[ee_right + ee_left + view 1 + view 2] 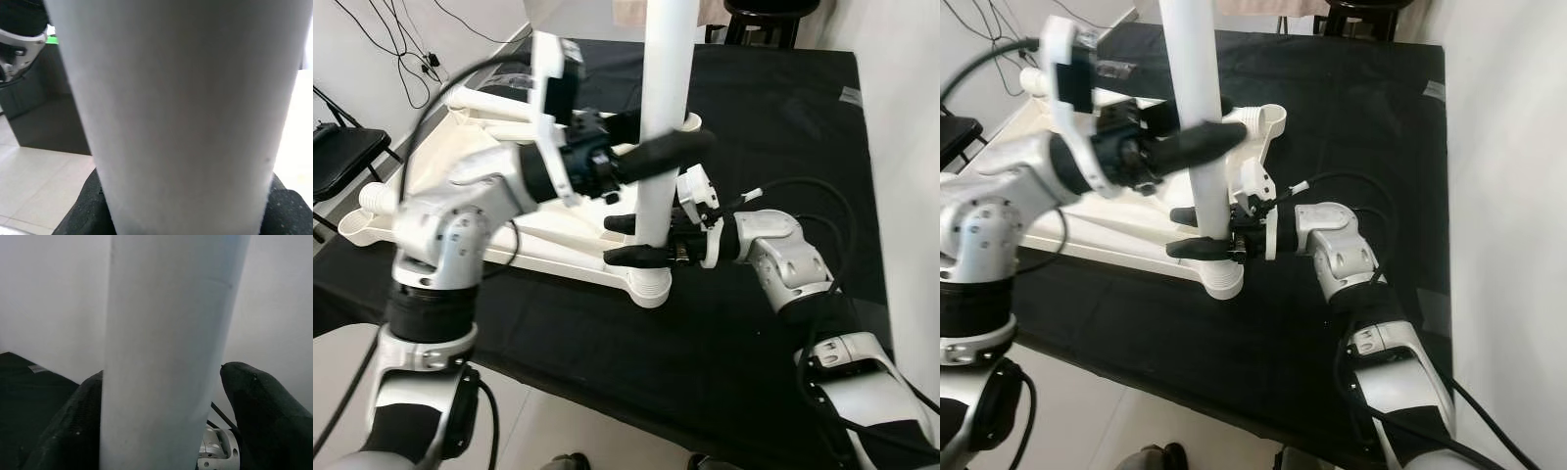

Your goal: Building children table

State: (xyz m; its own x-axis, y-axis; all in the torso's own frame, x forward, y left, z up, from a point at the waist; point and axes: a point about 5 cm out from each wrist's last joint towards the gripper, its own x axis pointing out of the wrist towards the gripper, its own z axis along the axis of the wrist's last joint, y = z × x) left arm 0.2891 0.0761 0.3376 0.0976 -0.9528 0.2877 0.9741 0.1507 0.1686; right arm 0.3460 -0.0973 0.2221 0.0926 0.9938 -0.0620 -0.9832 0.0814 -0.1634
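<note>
white table leg standing upright in the corner socket of the overturned white children's tabletop, itself lying on the black-covered table. grippers around it from both sides: left gripper higher on the tube, one black finger across the front and the other behind, open around it; right gripper lower, just above the socket, fingers bracketing the tube front and back, closed on it. in the left wrist view, tube sitting between the two black pads. beyond the fingers, another open socket at the far corner. black folding chair off to the left on the floor, cables on the wall.
</note>
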